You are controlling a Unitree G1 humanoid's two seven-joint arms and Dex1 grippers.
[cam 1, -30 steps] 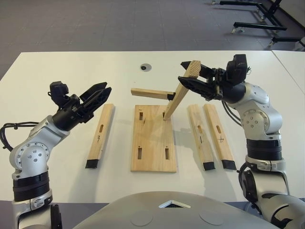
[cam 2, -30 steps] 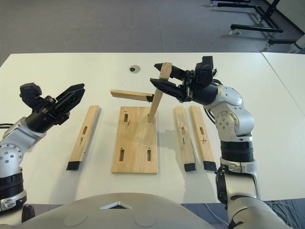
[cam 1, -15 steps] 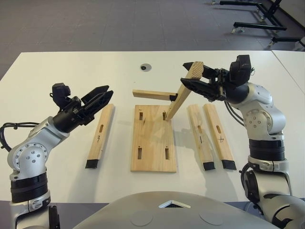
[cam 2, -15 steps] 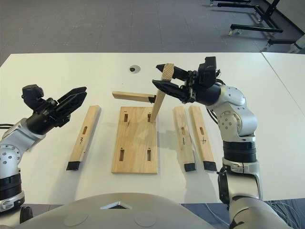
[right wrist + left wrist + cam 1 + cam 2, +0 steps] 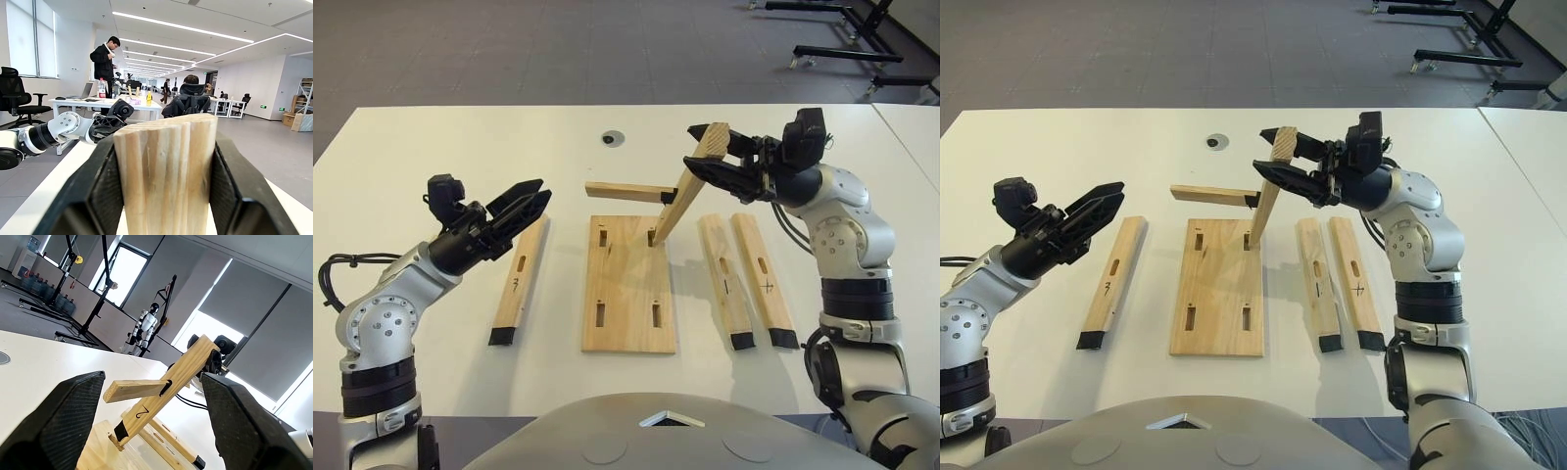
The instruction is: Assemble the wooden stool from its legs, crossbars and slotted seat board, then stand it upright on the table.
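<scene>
A white table (image 5: pixel 431 147) stood on grey carpet (image 5: pixel 509 49), with a round port (image 5: pixel 610 138) at its 12 o'clock and black stand bases (image 5: pixel 842 47) on the floor at 1. The left gripper (image 5: pixel 544 189) hung with fingers spread above a flat leg (image 5: pixel 520 279), at 9 o'clock of the seat board (image 5: pixel 628 294). The right gripper (image 5: pixel 691 146) clamped a tilted leg (image 5: pixel 675 206) carrying a crossbar (image 5: pixel 625 192), its foot at the board's 1 o'clock slot; whether it sat inside was unclear. Two legs (image 5: pixel 724 281) lay at 3.
</scene>
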